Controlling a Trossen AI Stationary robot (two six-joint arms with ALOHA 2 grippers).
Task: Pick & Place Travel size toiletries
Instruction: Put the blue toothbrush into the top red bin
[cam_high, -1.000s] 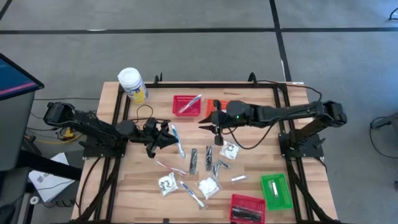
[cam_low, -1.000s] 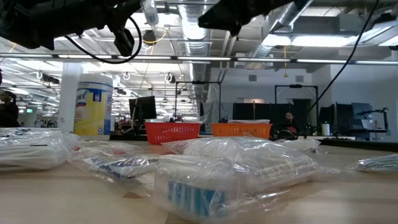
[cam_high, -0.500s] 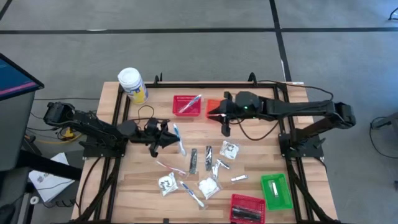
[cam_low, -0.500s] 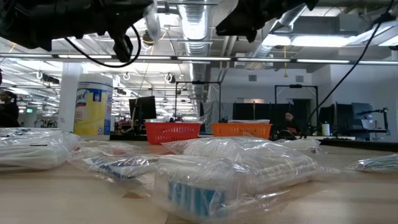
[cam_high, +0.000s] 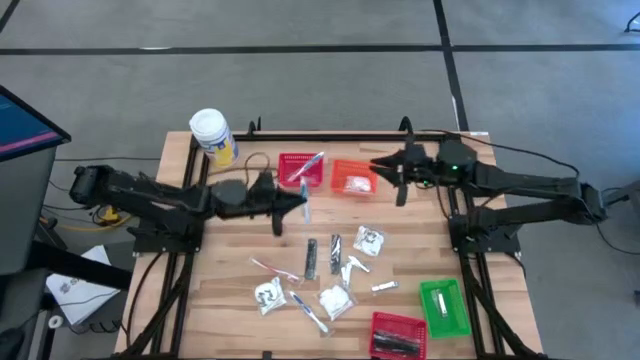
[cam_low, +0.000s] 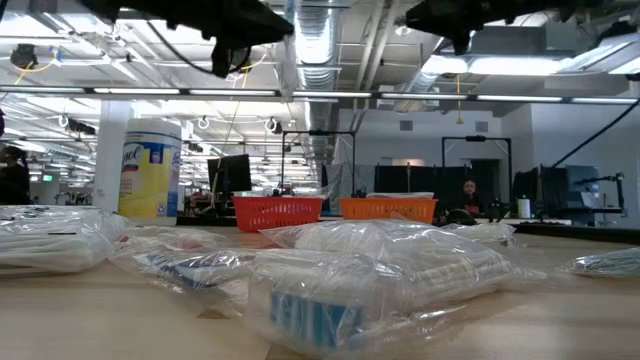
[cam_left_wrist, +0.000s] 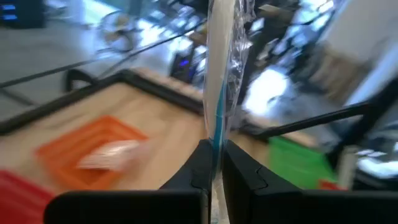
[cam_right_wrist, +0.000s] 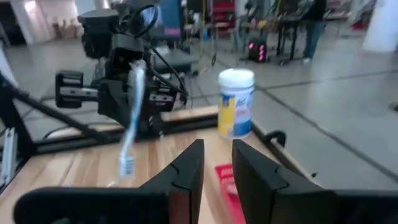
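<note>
— Well, clamping what, left gripper (cam_high: 298, 203)?
— Pinching wrapped toothbrush (cam_left_wrist: 219, 81) just beside red basket (cam_high: 300, 170).
— Right gripper (cam_high: 385, 166)?
— Hovering beside orange basket (cam_high: 352, 178), fingers slightly parted, holding nothing.

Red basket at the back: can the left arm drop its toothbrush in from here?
Probably yes. The left gripper, shut on the wrapped toothbrush, hangs just in front of the red basket, with nothing between them.

A matt, pale slatted wooden table top (cam_high: 230, 300) is seen. On it, small white toiletry packets (cam_high: 335, 300) are wrapped in glossy, crinkled clear plastic film, beside a red ribbed plastic basket (cam_high: 398, 333).
</note>
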